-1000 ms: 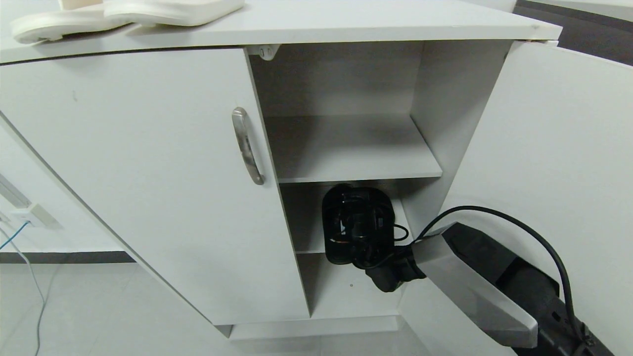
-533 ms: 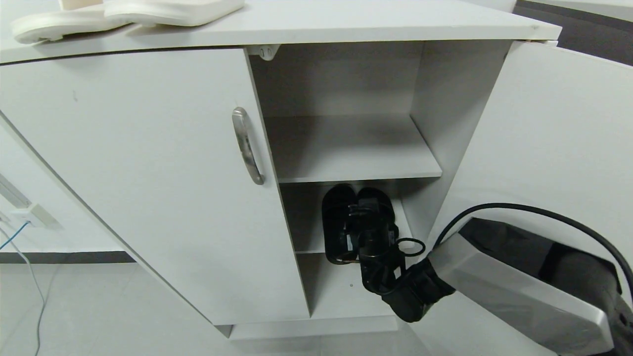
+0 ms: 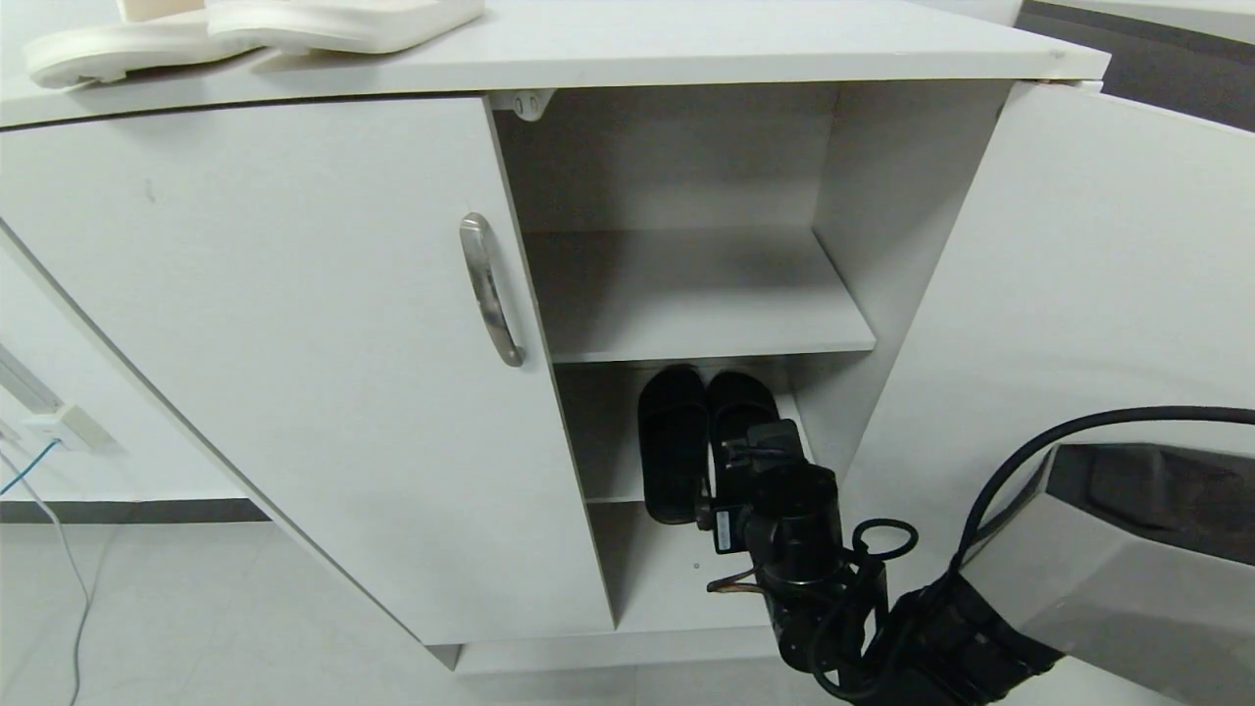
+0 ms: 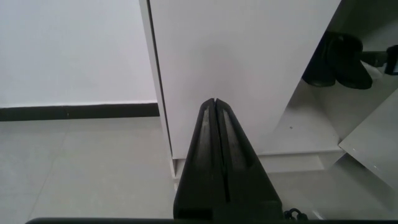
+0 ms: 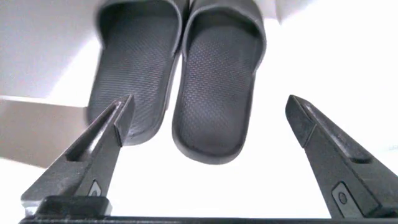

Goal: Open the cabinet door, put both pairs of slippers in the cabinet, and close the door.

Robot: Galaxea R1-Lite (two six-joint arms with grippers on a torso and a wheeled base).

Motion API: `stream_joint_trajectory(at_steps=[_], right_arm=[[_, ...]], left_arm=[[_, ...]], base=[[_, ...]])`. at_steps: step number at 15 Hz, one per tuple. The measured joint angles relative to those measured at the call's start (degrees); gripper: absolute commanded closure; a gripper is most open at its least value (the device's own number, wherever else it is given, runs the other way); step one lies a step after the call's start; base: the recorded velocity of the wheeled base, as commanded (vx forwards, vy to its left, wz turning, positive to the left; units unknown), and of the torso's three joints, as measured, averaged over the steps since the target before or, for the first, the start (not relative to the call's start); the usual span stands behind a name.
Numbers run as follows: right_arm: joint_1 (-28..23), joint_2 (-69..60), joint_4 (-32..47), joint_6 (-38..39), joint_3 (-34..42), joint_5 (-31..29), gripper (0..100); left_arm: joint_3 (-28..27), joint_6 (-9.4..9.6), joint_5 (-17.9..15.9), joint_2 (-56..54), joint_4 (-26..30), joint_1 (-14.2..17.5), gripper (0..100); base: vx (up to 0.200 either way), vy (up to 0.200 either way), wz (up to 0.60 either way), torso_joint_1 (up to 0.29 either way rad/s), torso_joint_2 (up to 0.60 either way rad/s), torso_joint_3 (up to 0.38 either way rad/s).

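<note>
The cabinet (image 3: 686, 49) stands with its right door (image 3: 1079, 275) swung wide open and its left door (image 3: 275, 324) shut. A metal handle (image 3: 490, 289) runs upright along the left door's right edge. Behind the open side are 2 shelves and the bottom board (image 3: 667, 579).

The upper shelf (image 3: 686, 294) carries nothing. The black slippers (image 3: 675, 441) lie on the lower shelf (image 3: 603, 461), side by side and close together, soles down. Their near ends stick out a little past the shelf's front edge, and they sit toward its right side.

The right gripper (image 5: 209, 106) hangs just in front of the black slippers, at the level of the lower shelf's front edge. Its 2 fingers (image 5: 99, 149) are spread wide apart and grip nothing. Both slippers show in the gap beyond them, and I cannot tell whether anything touches.

The white slippers (image 3: 294, 20) lie on the cabinet's top above the shut left door, toward the top's front left.

The left gripper (image 4: 214, 109) is low, above the floor (image 4: 81, 168), and points at the bottom of the left door. Its fingers are pressed together with nothing between them.
</note>
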Motion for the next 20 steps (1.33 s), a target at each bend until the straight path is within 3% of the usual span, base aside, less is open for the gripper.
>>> stream_joint_trajectory(at_steps=[7, 20], right_arm=[[0.2, -3.1, -0.1, 0.1, 1.6, 0.0, 0], [0.4, -3.6, -0.3, 0.1, 2.5, 0.0, 0]], left_arm=[[0.0, -0.06, 0.0, 0.0, 0.0, 0.0, 100], [0.0, 0.10, 0.0, 0.0, 0.0, 0.0, 100]], base=[[-0.171, 0.000, 0.00, 0.001, 0.00, 0.001], [0.000, 0.000, 0.00, 0.000, 0.00, 0.000]])
